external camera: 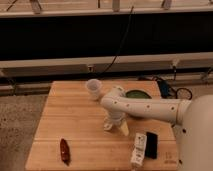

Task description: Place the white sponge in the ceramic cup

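Half the green bowl [138, 94] hides behind the white arm [150, 107], which bends down to the gripper [118, 125] low over the middle of the table [75, 112]; it is spread wide. The white sponge [107, 125] is a pale block right against the gripper, well apart from the ceramic cup [93, 89], which stands upright near the far edge. A red object [64, 150], a white bar [139, 149] and a black bar [151, 145] lie nearer the front.
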Robot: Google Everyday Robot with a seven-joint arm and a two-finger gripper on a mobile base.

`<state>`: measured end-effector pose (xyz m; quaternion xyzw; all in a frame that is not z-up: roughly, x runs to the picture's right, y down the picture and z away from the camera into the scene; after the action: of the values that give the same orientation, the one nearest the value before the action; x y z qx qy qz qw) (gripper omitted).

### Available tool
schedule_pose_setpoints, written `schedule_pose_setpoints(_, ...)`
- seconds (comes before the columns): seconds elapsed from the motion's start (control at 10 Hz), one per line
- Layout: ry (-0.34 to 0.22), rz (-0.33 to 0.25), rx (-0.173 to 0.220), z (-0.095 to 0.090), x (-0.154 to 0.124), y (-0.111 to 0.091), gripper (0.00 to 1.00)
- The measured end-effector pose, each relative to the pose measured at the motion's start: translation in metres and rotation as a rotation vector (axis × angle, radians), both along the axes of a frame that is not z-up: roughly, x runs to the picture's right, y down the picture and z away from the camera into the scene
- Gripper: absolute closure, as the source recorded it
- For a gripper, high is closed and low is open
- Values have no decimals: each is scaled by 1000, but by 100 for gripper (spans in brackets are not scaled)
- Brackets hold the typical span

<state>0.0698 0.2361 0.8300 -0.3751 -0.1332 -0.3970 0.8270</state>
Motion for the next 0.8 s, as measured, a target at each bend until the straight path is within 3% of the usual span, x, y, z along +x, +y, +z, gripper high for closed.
schedule_pose_setpoints(0.6,-96,63,-6,-8,6,-24,84)
schedule_pose_setpoints(0.8,-128,60,2,-15,0,-33,99)
